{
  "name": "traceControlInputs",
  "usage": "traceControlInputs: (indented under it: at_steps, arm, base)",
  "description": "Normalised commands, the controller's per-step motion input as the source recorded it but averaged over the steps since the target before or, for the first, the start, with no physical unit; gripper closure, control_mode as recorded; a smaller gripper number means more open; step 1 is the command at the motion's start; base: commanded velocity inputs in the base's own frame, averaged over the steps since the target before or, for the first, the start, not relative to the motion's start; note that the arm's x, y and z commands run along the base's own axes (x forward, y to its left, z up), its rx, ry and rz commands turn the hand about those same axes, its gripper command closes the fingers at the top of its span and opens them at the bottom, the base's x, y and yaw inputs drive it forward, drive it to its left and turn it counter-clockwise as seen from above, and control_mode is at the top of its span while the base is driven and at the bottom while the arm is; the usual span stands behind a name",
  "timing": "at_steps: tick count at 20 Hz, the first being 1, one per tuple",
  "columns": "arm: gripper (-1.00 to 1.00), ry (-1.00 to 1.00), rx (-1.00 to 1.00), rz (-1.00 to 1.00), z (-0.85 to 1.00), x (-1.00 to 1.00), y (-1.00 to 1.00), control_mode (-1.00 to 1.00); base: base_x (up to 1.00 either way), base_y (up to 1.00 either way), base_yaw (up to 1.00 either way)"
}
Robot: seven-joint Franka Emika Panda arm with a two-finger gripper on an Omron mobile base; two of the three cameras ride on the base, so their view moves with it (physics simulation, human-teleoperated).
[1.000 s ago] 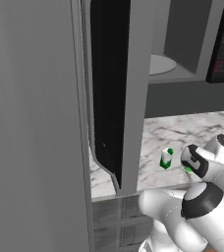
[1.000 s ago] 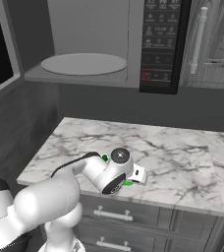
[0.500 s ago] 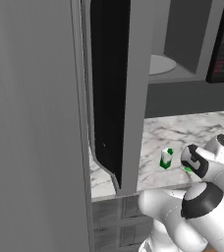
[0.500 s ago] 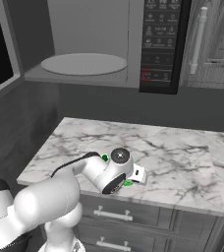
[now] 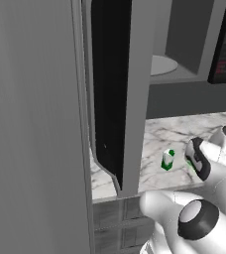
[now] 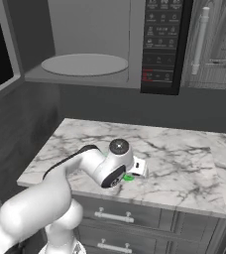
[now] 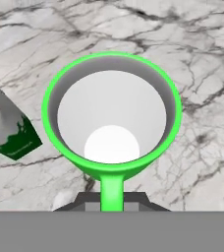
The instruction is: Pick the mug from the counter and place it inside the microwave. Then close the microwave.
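The bright green mug (image 7: 111, 118) is held upright just above the white marble counter (image 7: 202, 59), seen from straight above with its white inside showing. Its handle runs down between my gripper's (image 7: 111, 203) dark fingertips, which are shut on it. In the right base view the hand bends down over the counter (image 6: 179, 163) near its front edge, and a sliver of the mug (image 6: 129, 177) peeks out beneath it. The microwave (image 6: 160, 44) hangs above with its door (image 5: 112, 89) swung wide open and its white round plate (image 6: 84, 64) bare.
A small green-and-white carton (image 7: 8, 133) stands just beside the mug, also seen as the carton (image 5: 168, 159) on the counter (image 5: 169, 131). The open door juts out over the counter's left end. Grey drawer fronts (image 6: 135, 218) lie below; a cabinet handle (image 6: 200, 39) is at the upper right.
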Motion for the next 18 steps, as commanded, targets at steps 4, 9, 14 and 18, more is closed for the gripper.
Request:
traceControlInputs:
  at_steps: [4, 9, 14, 18]
  arm:
    - [1.0, 0.0, 0.0, 0.0, 0.89, -0.21, 0.0, -1.0]
    - [1.0, 0.0, 0.0, 0.0, 0.71, -0.29, 0.06, -1.0]
    - [1.0, 0.0, 0.0, 0.0, 0.57, -0.14, 0.27, -1.0]
    - [1.0, 0.0, 0.0, 0.0, 0.58, -0.14, 0.45, -1.0]
  base:
    - [0.0, 0.0, 0.0]
    - [0.0, 0.0, 0.0]
    - [0.0, 0.0, 0.0]
    - [0.0, 0.0, 0.0]
